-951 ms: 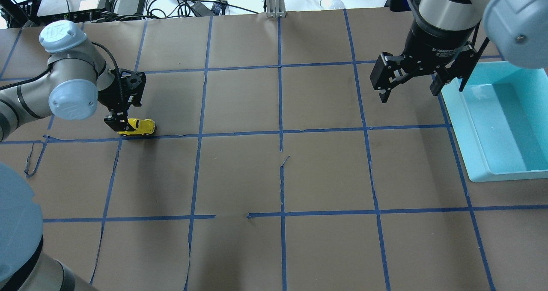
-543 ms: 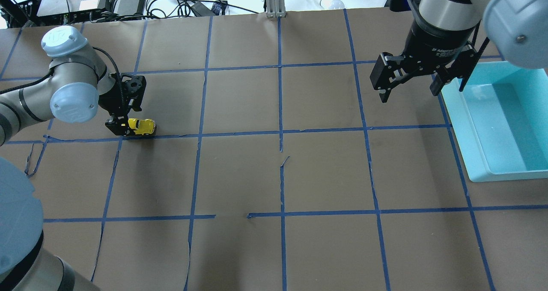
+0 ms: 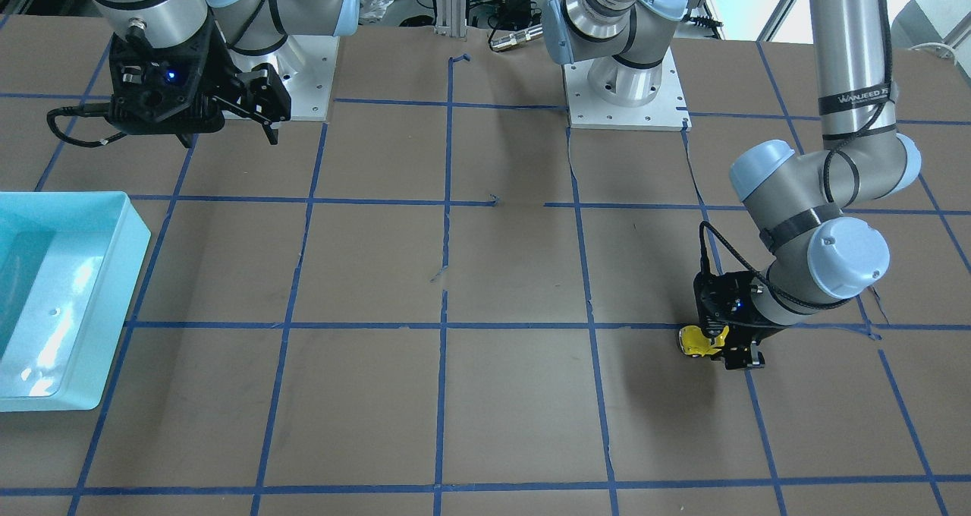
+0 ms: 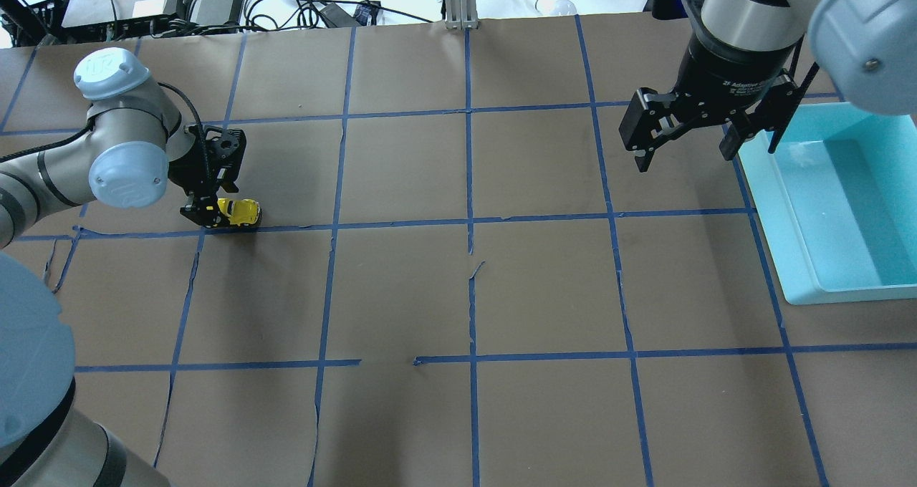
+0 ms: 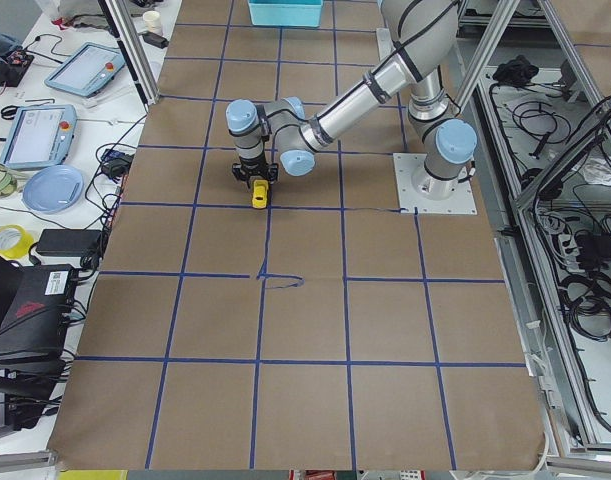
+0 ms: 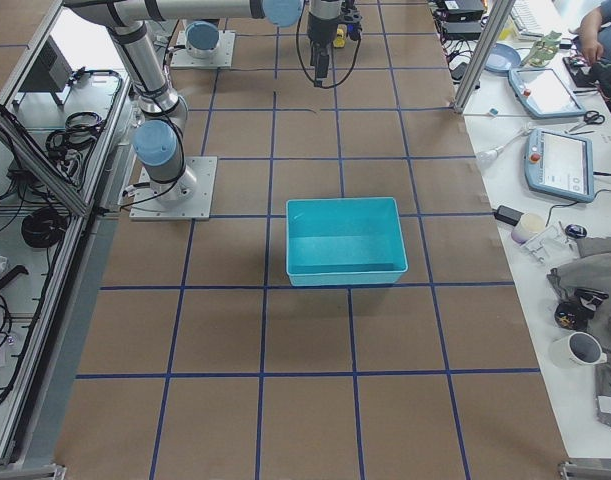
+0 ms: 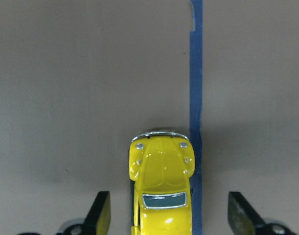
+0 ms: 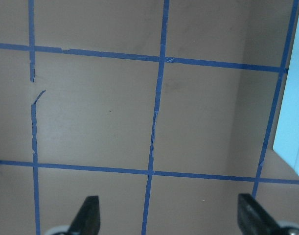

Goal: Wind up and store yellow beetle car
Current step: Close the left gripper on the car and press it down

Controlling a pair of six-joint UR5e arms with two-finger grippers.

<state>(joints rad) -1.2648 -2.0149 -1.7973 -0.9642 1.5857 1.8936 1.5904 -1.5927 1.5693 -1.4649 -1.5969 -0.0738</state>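
Note:
The yellow beetle car (image 4: 242, 212) stands on its wheels on the brown table, beside a blue tape line at the left. It also shows in the front-facing view (image 3: 694, 341) and the left wrist view (image 7: 161, 188). My left gripper (image 4: 209, 215) is down at the table and open. Its fingers (image 7: 101, 215) straddle the car's rear half with a gap on each side. My right gripper (image 4: 685, 154) is open and empty. It hangs above the table at the far right, just left of the bin.
A light blue bin (image 4: 795, 208) stands at the table's right edge and looks empty (image 6: 340, 203). Its corner shows in the right wrist view (image 8: 291, 122). Blue tape lines grid the table. Cables and devices lie beyond the far edge.
My left gripper has come down and forward over the car's rear, so less of the car shows. The car and the right arm have not moved.

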